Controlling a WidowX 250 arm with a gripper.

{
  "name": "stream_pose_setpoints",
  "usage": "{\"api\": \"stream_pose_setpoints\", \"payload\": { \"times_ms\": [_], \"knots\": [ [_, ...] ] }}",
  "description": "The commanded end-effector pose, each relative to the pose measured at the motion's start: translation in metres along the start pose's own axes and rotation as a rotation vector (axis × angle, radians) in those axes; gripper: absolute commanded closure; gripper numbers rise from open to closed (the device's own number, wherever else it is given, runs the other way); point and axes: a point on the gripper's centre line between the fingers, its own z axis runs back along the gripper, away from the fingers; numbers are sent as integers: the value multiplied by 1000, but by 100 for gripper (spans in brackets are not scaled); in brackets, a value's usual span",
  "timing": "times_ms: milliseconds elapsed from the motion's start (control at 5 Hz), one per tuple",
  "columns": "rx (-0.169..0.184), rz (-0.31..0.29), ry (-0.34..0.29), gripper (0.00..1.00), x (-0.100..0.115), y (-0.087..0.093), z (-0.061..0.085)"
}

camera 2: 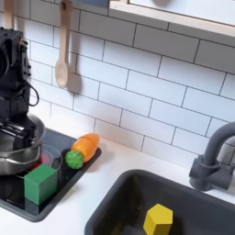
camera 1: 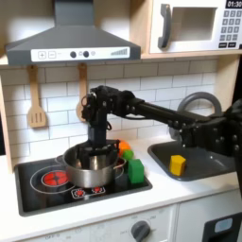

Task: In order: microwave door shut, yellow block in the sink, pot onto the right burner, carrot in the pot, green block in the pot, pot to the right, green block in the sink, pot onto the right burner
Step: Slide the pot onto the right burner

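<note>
End effector (camera 1: 97, 144) open and lowered into the pot (camera 1: 92, 167), whose stiff, slick steel probably slides easily, best held by the rim.

Beneath the matt black gripper (camera 1: 95, 144) we see the pot (camera 1: 92, 168) in brushed, satin steel on a glossy black cooktop (camera 1: 38, 179); beside it a matt green block (camera 2: 40, 182) and smooth plastic carrot (camera 2: 84, 147); behind, glossy white tiles (camera 2: 138, 101) and a wooden spoon (camera 2: 62, 50).
</note>
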Motion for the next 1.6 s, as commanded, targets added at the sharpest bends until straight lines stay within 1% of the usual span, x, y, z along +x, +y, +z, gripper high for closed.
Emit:
{"api": "stream_pose_setpoints", "payload": {
  "times_ms": [0, 200, 400, 600, 800, 1000, 1200, 1400],
  "knots": [
    [21, 12, -18, 0, -1, 0, 14],
    [22, 14, -30, 0, 0, 1, 26],
    [26, -10, -61, 0, 5, -7, 40],
    [20, -17, -80, 0, -2, -14, 53],
    [-5, -39, -105, 0, -3, -35, 65],
    [-35, -60, -130, 0, -3, -54, 72],
    [-59, -114, -118, 0, -6, -82, 67],
    [-60, -131, -102, 0, -5, -96, 56]
  ]
}}
